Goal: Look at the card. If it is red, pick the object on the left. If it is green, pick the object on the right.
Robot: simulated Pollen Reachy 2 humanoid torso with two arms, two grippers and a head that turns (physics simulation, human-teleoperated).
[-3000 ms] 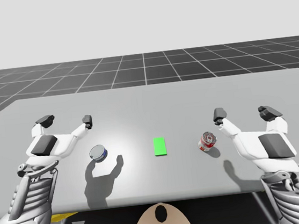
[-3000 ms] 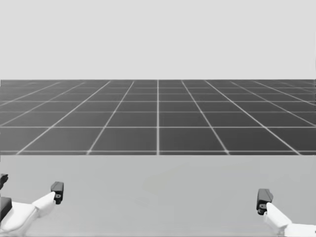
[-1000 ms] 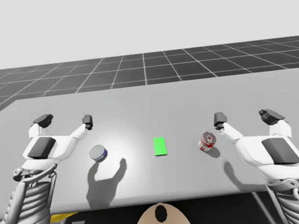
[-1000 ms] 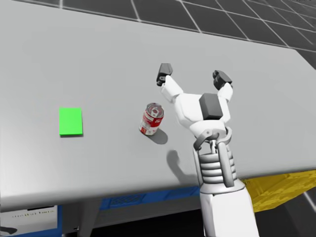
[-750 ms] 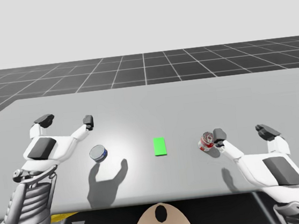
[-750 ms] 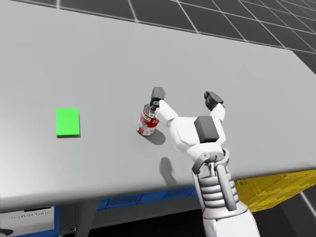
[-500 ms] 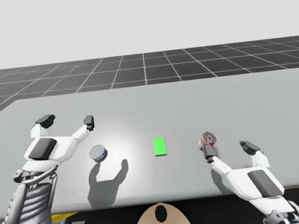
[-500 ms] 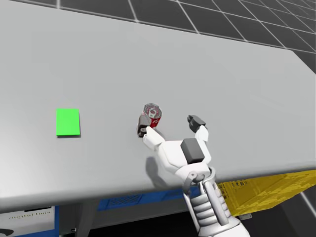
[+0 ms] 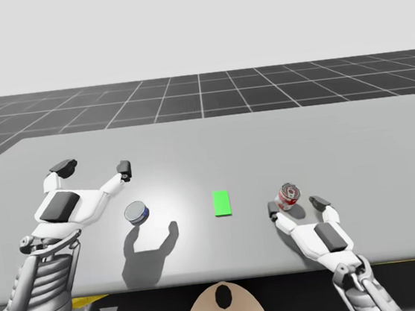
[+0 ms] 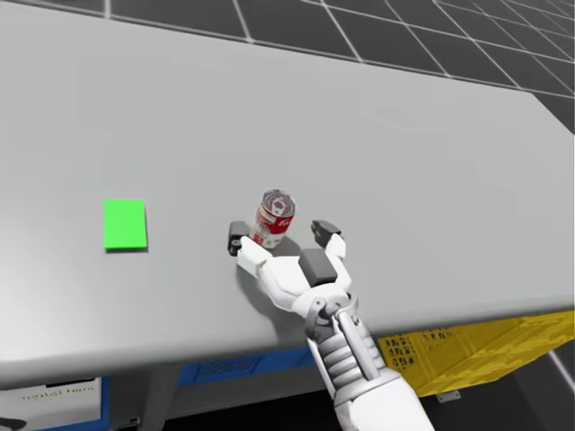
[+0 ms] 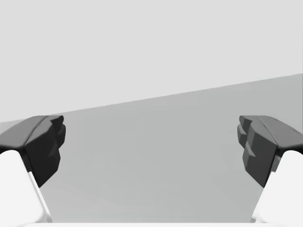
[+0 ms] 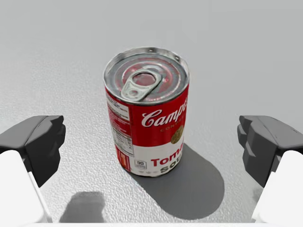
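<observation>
A green card (image 9: 221,203) (image 10: 125,224) lies flat at the table's middle. To its right stands a red and white can (image 9: 289,195) (image 10: 272,216) (image 12: 147,124), upright, pull-tab lid up. My right gripper (image 9: 296,205) (image 10: 277,235) (image 12: 151,156) is low on the near side of the can, open, its fingers either side and clear of it. Left of the card a short blue can (image 9: 136,212) rests on the table. My left gripper (image 9: 93,167) (image 11: 151,146) hovers open behind the blue can, nothing between its fingers.
The grey table (image 9: 207,148) has bare room behind the cans. A yellow crate (image 10: 467,350) sits under the table's near right edge, beside a blue thing (image 10: 234,364) lower down.
My right arm has drawn back toward the near edge and swung left, bringing its open gripper down around the red and white can. My head turned down to the table. The left arm stayed.
</observation>
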